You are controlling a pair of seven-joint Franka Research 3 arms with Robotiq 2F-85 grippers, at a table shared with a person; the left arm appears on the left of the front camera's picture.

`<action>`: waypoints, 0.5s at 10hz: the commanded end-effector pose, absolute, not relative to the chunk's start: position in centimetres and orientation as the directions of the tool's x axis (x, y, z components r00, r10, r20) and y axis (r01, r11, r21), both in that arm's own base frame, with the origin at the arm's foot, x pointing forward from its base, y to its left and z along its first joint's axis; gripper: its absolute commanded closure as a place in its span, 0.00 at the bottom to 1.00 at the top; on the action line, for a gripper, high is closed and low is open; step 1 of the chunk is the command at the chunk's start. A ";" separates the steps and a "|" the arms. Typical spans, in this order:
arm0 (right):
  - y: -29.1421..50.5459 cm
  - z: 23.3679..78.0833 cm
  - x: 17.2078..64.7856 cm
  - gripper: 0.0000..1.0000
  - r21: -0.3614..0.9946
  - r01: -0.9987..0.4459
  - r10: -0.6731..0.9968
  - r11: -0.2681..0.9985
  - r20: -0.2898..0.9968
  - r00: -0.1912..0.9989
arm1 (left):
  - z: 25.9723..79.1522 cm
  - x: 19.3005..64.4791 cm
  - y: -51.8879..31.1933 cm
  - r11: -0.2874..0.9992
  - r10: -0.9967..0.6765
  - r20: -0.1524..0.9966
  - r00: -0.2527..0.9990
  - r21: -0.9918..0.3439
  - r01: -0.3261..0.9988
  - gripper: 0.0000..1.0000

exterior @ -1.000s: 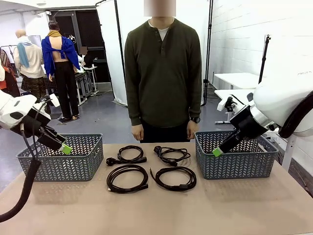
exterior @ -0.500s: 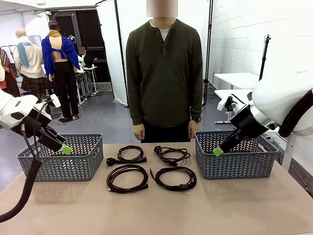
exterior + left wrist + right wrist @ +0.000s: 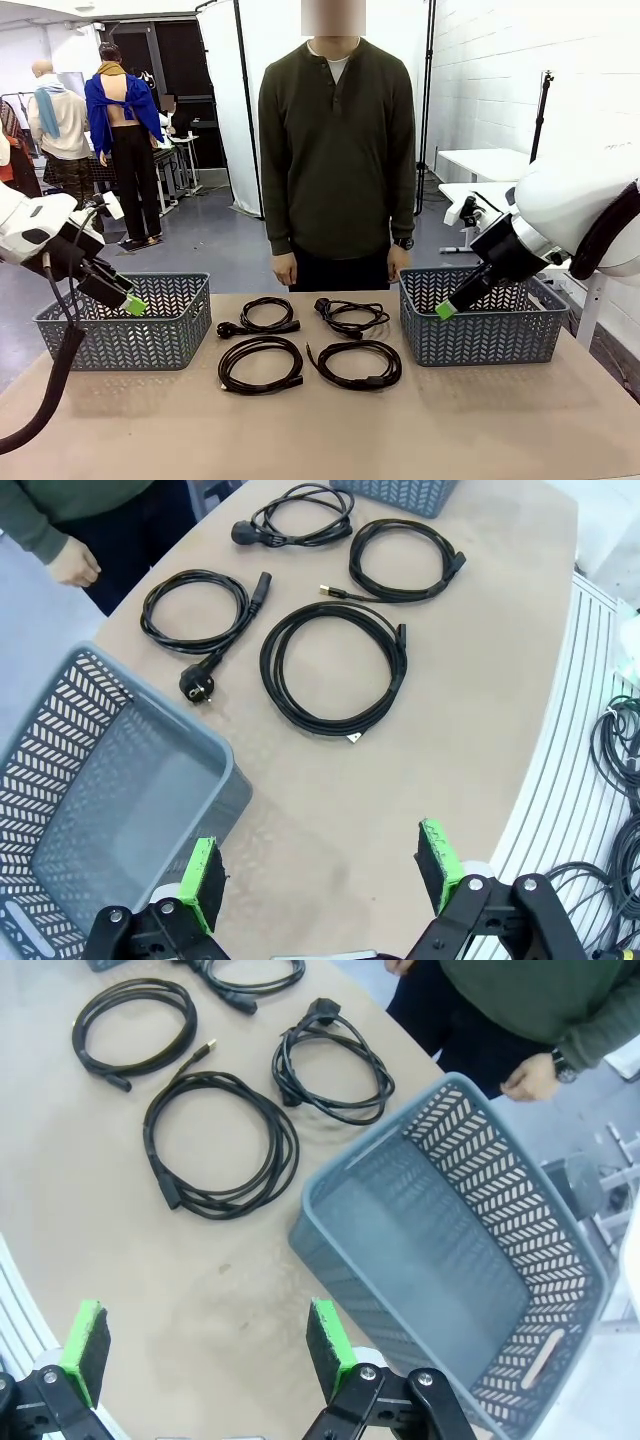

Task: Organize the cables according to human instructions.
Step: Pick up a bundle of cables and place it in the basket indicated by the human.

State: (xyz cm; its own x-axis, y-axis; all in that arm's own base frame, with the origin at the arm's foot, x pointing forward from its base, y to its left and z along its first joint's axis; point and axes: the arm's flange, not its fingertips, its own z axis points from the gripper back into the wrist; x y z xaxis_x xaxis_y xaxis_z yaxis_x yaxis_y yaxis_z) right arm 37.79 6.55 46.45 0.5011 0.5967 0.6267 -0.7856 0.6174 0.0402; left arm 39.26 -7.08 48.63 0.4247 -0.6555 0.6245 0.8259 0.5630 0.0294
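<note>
Four cables (image 3: 260, 363) lie coiled in a two-by-two block near the counter's (image 3: 320, 430) far edge, midway between its side edges, none gripped. Left pincer (image 3: 135, 304) hangs wide open and empty, just beside the left basket (image 3: 120, 338). Right pincer (image 3: 444, 311) is equally agape and empty by the right basket (image 3: 490, 340). Person's hands (image 3: 283, 270) hang at the far edge.
</note>
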 end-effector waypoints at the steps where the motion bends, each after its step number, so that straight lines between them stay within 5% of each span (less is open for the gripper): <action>1: 6.5 46.0 38.1 0.00 0.046 -0.797 0.597 0.602 0.637 0.488 | 48.5 39.5 -6.9 0.554 -0.649 0.636 0.418 0.018 0.832 0.00; 5: 6.5 46.0 38.1 0.00 0.046 -0.797 0.597 0.602 0.637 0.488 | 48.5 39.5 -6.9 0.554 -0.649 0.636 0.418 0.018 0.832 0.00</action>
